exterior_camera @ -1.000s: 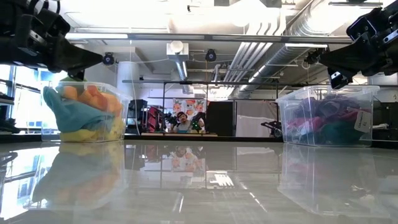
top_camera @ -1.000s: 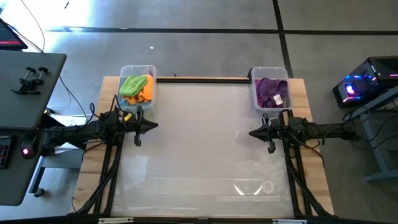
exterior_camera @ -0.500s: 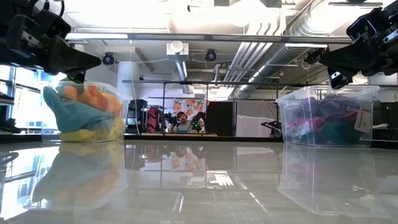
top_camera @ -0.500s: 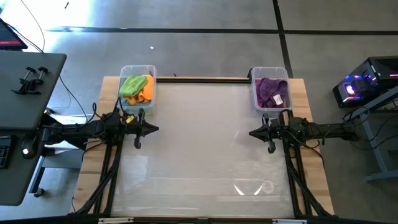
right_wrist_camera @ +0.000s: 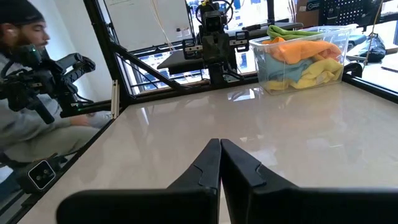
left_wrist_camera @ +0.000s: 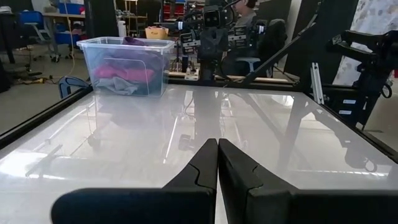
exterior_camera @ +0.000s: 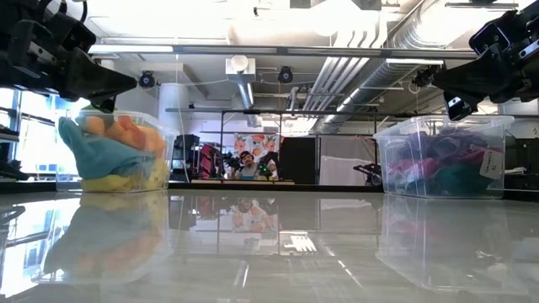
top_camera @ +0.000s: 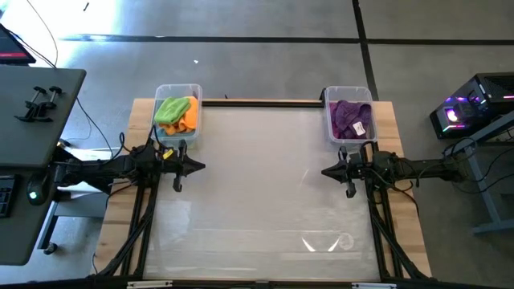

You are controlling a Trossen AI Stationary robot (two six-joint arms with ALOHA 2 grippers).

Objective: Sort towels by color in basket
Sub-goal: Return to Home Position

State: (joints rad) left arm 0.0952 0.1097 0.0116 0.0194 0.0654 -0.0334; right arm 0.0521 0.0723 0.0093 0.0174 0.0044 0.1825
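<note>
Two clear plastic baskets stand at the table's far corners. The left basket holds lime green and orange towels on top; the low view also shows light blue and yellow ones pressed against its wall. The right basket has a purple towel on top, with magenta, grey and dark green cloth under it. My left gripper hovers just near of the left basket, shut and empty. My right gripper hovers near of the right basket, also shut and empty. Their fingers point at each other.
The glossy table top lies between the two grippers, with a wooden border round it. A dark bar runs along the far edge between the baskets. A person sits beyond the table's near edge.
My left gripper has shifted slightly toward the table's near edge and dipped a little. The right arm, baskets and towels have kept still.
</note>
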